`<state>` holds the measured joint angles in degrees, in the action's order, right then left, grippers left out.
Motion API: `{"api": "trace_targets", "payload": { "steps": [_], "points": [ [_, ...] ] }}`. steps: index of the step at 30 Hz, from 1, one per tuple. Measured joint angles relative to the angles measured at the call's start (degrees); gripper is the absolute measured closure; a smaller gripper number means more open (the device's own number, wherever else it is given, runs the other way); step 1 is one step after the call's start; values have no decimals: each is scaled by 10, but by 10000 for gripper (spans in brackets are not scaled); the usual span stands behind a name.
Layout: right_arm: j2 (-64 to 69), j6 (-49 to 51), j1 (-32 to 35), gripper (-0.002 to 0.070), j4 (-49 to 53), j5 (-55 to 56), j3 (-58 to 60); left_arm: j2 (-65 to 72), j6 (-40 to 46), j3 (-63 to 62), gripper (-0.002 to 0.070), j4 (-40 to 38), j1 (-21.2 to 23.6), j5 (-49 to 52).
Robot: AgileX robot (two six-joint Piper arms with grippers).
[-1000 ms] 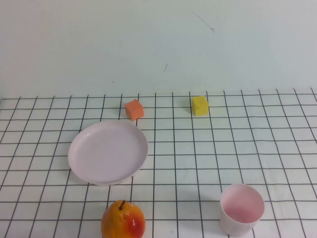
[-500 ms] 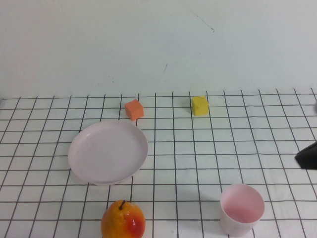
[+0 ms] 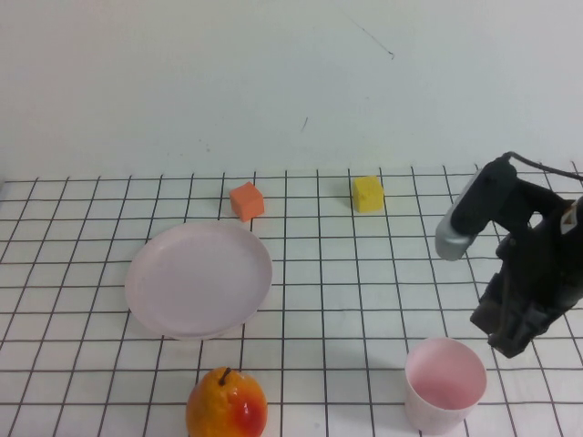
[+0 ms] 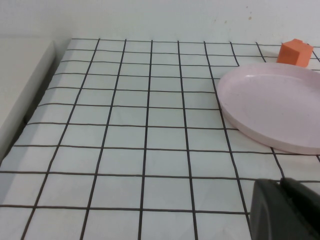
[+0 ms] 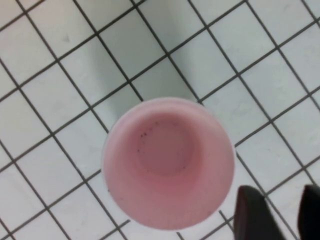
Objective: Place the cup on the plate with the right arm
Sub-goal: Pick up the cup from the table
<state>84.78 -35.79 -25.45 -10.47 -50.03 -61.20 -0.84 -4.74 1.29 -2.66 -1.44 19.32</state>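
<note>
The pale pink cup [image 3: 444, 382] stands upright and empty near the front right of the gridded table. It fills the middle of the right wrist view [image 5: 169, 162]. The pale pink plate [image 3: 199, 278] lies at the centre left, empty, and also shows in the left wrist view [image 4: 275, 105]. My right gripper [image 3: 506, 335] hangs just right of and above the cup. In the right wrist view the right gripper [image 5: 282, 215] is open, with its fingers beside the cup's rim and not touching it. My left gripper [image 4: 287, 210] is shut and empty, held well above table height, away to the left of the plate.
An orange cube [image 3: 247, 200] sits just behind the plate, and a yellow cube [image 3: 368, 193] lies further right at the back. An orange-red fruit [image 3: 227, 405] stands at the front, below the plate. The table's left edge [image 4: 25, 85] shows in the left wrist view.
The right arm has come in from the right edge and now hangs over the table next to the cup. The cup, plate and other objects have not moved.
</note>
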Motion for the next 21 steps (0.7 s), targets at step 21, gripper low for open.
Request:
{"api": "trace_targets", "payload": {
  "steps": [21],
  "points": [
    [180,-2,0,536,-41,32,-15,0,0,0,678,0,0,0]
  ]
}}
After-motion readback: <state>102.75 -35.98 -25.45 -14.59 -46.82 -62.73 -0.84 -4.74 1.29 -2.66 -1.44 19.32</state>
